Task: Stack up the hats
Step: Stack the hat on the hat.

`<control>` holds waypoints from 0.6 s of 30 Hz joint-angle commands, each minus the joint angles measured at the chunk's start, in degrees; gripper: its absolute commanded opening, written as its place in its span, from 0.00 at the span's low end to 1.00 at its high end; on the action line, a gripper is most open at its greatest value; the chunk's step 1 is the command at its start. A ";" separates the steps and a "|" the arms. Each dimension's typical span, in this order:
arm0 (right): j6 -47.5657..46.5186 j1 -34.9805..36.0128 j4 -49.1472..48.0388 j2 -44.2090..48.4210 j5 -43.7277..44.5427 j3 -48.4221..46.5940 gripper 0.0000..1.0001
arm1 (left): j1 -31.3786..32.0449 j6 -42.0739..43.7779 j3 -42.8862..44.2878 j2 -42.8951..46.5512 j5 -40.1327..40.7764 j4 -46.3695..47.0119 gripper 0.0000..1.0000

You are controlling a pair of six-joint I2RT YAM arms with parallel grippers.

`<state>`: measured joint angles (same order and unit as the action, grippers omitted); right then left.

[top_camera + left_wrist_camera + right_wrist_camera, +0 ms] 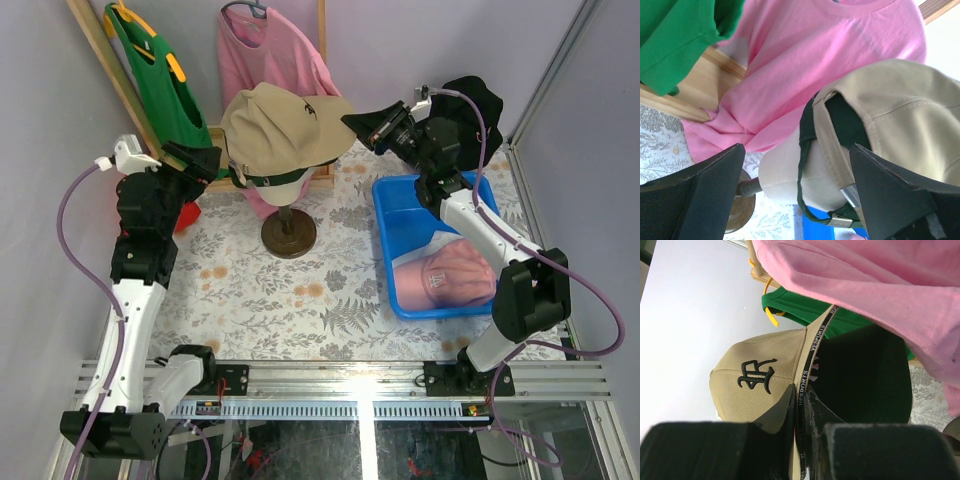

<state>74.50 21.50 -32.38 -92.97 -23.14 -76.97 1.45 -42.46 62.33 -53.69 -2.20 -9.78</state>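
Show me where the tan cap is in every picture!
Top view: the tan cap is upper middle.
Left wrist view: the tan cap fills the right side.
Right wrist view: the tan cap is lower left.
Shared landmark: the pink shirt hanging near it.

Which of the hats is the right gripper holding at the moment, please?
The tan baseball cap on the mannequin head: the right gripper is shut on its brim. The pink cap lies untouched in the blue bin.
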 commanded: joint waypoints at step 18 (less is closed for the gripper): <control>-0.62 -1.36 1.59 2.18 -0.73 2.65 0.00 | -0.30 -5.47 -2.21 -0.17 -6.74 3.92 0.75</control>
<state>76.62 21.19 -33.65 -92.62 -23.22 -75.00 1.45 -46.92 60.38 -53.45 -6.31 -8.84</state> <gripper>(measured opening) 0.105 0.771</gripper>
